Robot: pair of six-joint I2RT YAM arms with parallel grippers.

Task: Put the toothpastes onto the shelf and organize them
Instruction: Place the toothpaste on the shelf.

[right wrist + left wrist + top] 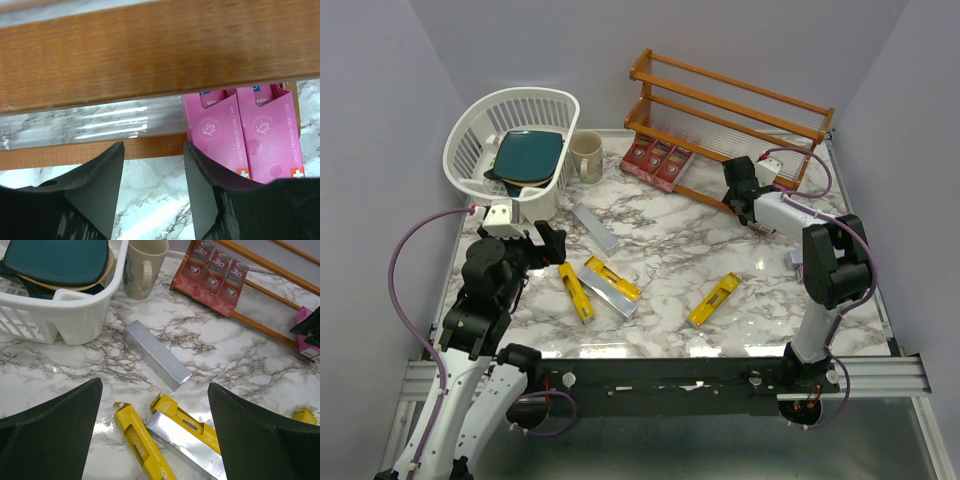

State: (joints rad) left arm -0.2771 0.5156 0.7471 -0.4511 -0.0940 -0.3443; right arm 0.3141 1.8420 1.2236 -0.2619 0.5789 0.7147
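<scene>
1. The left claw is held wide open with nothing in it, above the worktop.
2. Just ahead of it a silver toothpaste carton lies flat. Its long axis slants from far left to near right, so it is neither in line with the fingers nor square across them. A wrist turn is judged necessary before a grasp.
3. Closer in, two yellow cartons and a second silver carton are bunched together and touching. All of these are nearer the left arm.
4. A lone yellow carton lies apart, nearer the right arm.
5. The right claw is parted with nothing between its fingers. It is held at the front rail of the lowest tier of the shelf, and two pink cartons lie side by side just to its right.
6. Three red cartons are lined up on the same tier toward its left end.
7. The white basket holds a teal plate, and a mug stands beside it.
</scene>
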